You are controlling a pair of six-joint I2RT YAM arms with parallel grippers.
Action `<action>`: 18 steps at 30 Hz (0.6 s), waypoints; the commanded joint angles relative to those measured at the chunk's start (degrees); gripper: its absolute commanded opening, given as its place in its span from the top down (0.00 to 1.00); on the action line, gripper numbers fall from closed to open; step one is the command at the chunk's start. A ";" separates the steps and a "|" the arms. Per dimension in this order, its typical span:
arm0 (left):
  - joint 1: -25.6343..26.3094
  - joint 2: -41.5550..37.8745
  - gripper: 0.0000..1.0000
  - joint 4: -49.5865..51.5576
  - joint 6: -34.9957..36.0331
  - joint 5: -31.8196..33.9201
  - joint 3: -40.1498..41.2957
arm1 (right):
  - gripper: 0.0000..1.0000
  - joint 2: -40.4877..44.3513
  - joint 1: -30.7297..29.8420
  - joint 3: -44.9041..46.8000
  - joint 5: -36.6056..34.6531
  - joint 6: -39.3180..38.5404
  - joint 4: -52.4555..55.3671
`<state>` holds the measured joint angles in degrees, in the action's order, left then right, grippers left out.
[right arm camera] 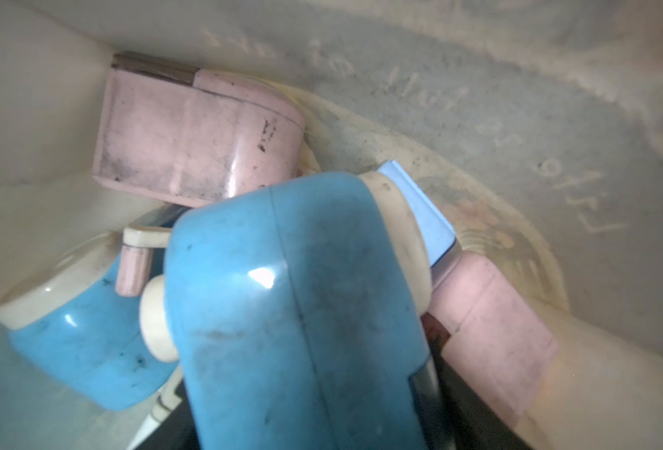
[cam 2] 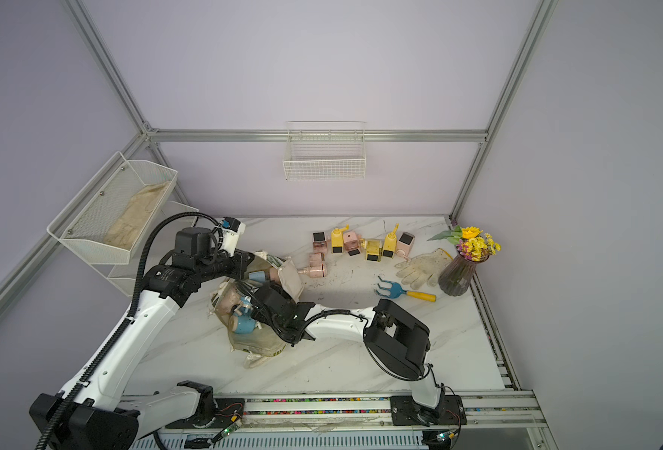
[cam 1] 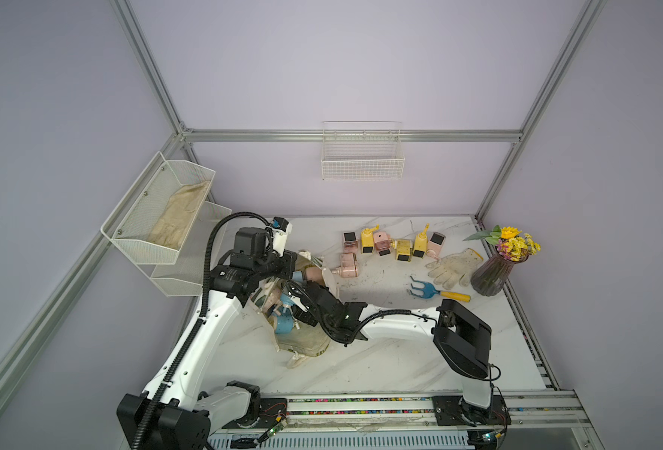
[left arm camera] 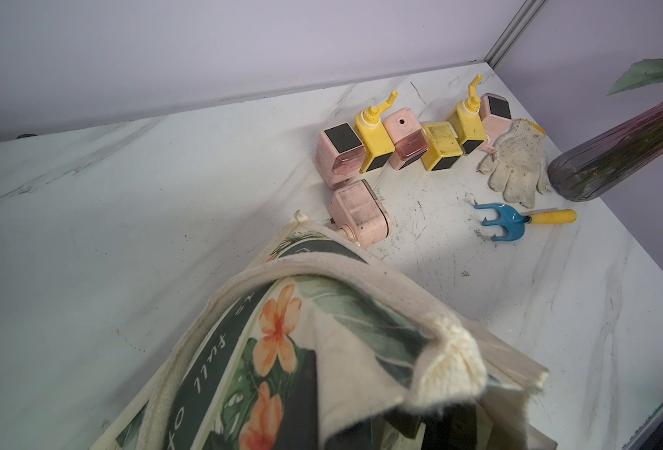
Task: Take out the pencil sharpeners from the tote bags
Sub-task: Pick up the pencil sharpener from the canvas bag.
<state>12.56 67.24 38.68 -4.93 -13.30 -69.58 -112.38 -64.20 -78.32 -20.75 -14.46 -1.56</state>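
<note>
Marble desk [cam 1: 361,362]: left tool [cam 1: 296,262] clamps tote bag [cam 1: 306,343] rim; right tool [cam 1: 296,298] inside, grip on blue sharpener [right arm camera: 294,311] unclear. Risk: crank snags canvas.

The right gripper's fingers [right arm camera: 174,401] are mostly hidden behind a blurred blue sharpener [right arm camera: 294,311].

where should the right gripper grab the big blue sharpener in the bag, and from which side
Grip the blue sharpener across its smooth boxy body, not the cream crank end. Come in through the tote bag mouth, which the left gripper holds up: this sharpener lies on top of the pile, nearest the right gripper.
</note>
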 commanded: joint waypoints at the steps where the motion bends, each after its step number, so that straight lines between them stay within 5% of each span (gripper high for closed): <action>1: -0.08 -2.80 0.95 -5.61 -0.05 -2.65 0.79 | 0.38 2.01 0.31 -0.84 6.01 0.16 -1.05; 5: -0.08 -2.82 0.95 -5.54 -0.08 -2.67 0.84 | 0.58 2.22 0.31 -0.69 6.94 0.56 -1.01; 18: -0.16 -3.53 0.95 -5.54 -0.34 -2.04 1.03 | 0.70 10.17 -0.73 2.29 8.09 4.98 -1.30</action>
<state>12.51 66.98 38.72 -4.93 -13.32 -69.58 -107.79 -64.38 -77.12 -14.02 -11.33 -1.56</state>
